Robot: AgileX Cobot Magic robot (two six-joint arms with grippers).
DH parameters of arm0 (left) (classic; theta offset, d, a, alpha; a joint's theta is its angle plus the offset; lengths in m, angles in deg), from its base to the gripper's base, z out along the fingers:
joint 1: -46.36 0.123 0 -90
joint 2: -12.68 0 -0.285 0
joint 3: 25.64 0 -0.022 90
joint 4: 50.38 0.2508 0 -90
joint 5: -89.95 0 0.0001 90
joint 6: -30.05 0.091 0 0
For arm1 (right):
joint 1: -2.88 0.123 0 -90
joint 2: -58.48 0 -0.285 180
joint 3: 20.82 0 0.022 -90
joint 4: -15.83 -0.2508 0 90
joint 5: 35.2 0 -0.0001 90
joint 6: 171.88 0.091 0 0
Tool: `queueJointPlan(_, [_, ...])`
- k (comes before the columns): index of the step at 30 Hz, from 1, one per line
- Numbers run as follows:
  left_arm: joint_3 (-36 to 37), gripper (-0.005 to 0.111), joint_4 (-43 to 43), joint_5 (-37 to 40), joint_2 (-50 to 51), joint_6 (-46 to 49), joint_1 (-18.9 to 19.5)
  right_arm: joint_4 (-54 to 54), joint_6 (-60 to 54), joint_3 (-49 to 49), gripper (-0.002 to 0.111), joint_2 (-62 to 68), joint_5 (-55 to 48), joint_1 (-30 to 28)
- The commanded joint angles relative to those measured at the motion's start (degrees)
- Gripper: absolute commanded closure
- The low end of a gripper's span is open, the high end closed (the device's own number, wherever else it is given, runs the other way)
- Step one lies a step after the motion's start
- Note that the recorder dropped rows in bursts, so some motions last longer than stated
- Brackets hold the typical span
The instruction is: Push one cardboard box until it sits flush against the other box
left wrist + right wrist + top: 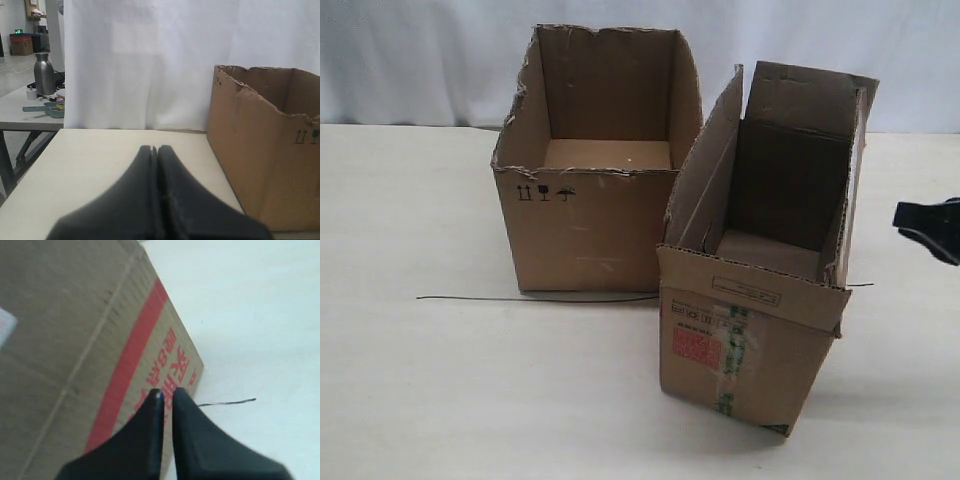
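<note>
The cardboard box (760,300), narrow with tall flaps, a red square label and green-printed tape, stands at the right, turned at an angle. The other box (590,215), wider with a ragged rim and black symbols, stands left of it; a wedge of table shows between their front corners. My right gripper (900,218) hovers shut just right of the narrow box. In the right wrist view its tips (166,392) point at the box's red-striped side (90,330), with nothing between them. My left gripper (154,148) is shut and empty, to one side of the wider box (265,165), apart from it.
A thin black line (520,298) runs across the pale tabletop (440,400) just in front of the wider box and shows again as the same line (227,402) beyond the narrow box. A white curtain (420,60) hangs behind. A side table with a metal bottle (44,74) stands beyond the table's edge.
</note>
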Motion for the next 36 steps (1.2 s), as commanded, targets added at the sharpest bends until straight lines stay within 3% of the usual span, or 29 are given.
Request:
queueJointPlan(1, [0.18, 0.107, -0.17, -0.43, -0.19, 0.06, -0.42, 26.32, 24.66, 2.13, 0.103, -11.79, -3.86, -0.12])
queueJointPlan(4, [0.18, 0.107, -0.17, -0.43, -0.19, 0.06, -0.42, 42.94, 41.63, 7.34, 0.103, -17.18, -12.53, -0.01])
queueJointPlan(6, [0.18, 0.107, -0.17, -0.43, -0.19, 0.06, -0.42, 49.27, 46.69, 11.21, 0.103, -19.77, -20.86, -0.01])
queueJointPlan(10, [0.18, 0.107, -0.17, -0.43, -0.19, 0.06, -0.42, 52.39, 46.34, 16.17, 0.103, -22.15, -34.84, -0.01])
queueJointPlan(14, [0.18, 0.107, -0.17, -0.43, -0.19, 0.06, -0.42, 47.29, 41.05, 17.64, 0.103, -22.46, -41.72, 3.83])
queueJointPlan(19, [0.18, 0.107, -0.04, -0.72, -0.19, 0.06, -0.42, 49.82, 37.54, 17.63, 0.103, -22.46, -43.48, 14.30])
queueJointPlan(28, [0.18, 0.107, -0.04, -0.72, -0.19, 0.06, -0.42, 60.27, 39.36, 17.76, 0.103, -15.70, -35.84, 37.32])
queueJointPlan(36, [0.18, 0.107, -0.04, -0.72, -0.19, 0.06, -0.42, 79.22, 55.23, 23.42, 0.103, -7.89, -38.12, 55.13])
